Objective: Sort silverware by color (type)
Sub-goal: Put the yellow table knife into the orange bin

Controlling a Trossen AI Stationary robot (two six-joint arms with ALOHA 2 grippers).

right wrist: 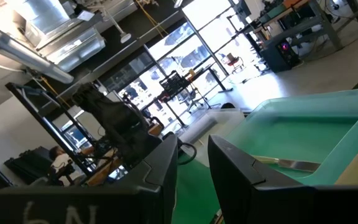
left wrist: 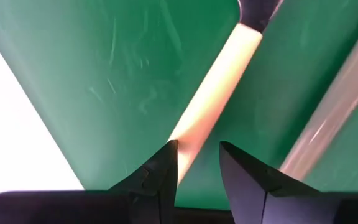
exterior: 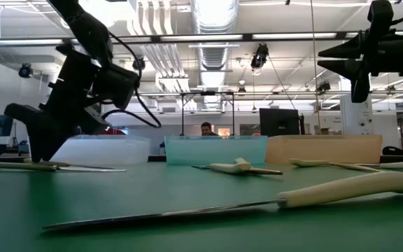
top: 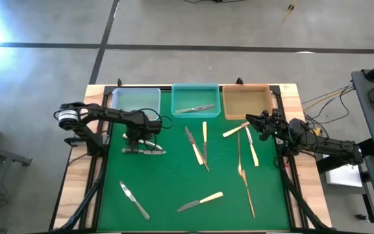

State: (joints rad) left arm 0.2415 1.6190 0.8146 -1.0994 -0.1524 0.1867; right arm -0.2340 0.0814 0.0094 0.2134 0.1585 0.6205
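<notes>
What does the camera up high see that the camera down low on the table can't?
Only the high view shows inside the bins: one silver knife lies in the teal bin. Only the low view shows the room behind, with a person there. Both show the left pincer down at the green mat and the right pincer raised.

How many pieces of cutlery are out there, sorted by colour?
All-silver pieces: 3, one already in the teal bin
Cream-handled pieces: 6, as far as the high view shows
Gold pieces: 3
Total: 12, though the two lying close together under the left arm are hard to separate.
</notes>
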